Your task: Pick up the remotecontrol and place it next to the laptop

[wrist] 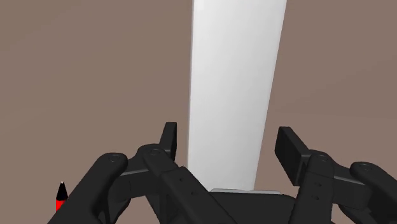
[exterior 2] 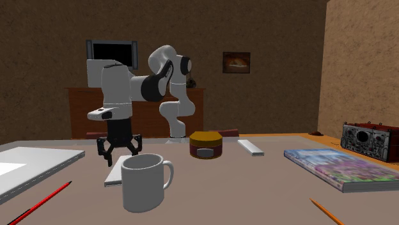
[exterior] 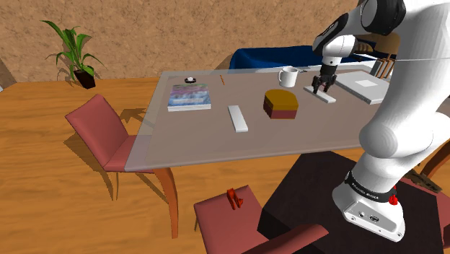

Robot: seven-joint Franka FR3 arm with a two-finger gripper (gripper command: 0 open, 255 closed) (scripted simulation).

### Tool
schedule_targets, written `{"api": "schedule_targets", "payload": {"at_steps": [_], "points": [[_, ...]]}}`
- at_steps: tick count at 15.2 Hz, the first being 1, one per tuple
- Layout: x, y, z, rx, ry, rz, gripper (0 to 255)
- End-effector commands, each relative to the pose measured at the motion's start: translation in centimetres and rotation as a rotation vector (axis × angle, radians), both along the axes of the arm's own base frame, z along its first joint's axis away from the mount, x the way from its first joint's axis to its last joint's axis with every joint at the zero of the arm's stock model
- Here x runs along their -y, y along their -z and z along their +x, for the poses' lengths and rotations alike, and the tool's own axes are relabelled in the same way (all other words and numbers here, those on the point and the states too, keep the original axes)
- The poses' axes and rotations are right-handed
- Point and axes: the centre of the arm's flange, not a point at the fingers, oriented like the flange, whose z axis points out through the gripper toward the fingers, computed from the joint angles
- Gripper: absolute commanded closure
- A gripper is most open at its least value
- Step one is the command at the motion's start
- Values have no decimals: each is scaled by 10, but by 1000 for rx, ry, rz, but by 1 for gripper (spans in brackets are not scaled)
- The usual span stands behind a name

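Wrist view: the gripper (wrist: 229, 141) is wide, its 2 fingers (wrist: 168, 139) straddling the near end of the white remote control (wrist: 235, 76), neither touching it. The bar's long axis runs straight ahead of the hand, across the closing line. Shoulder view: it lies flat on the table (exterior: 187, 137), directly under the hand, with the laptop (exterior: 365, 87) just beside it on the right.

White mug (exterior: 288, 76), colourful book (exterior: 189, 97), brown round box (exterior: 280, 104), potted plant (exterior: 71, 47)

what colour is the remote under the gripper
The remote is plain white, seen best in the wrist view.
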Motion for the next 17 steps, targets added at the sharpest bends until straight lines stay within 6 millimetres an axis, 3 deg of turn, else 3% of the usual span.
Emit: {"api": "schedule_targets", "payload": {"at_steps": [1,5,9,17], "points": [[0,0,0,0,0,0,0],[0,0,0,0,0,0,0],[1,-50,0,0,0,0,0],[1,-50,0,0,0,0,0]]}}
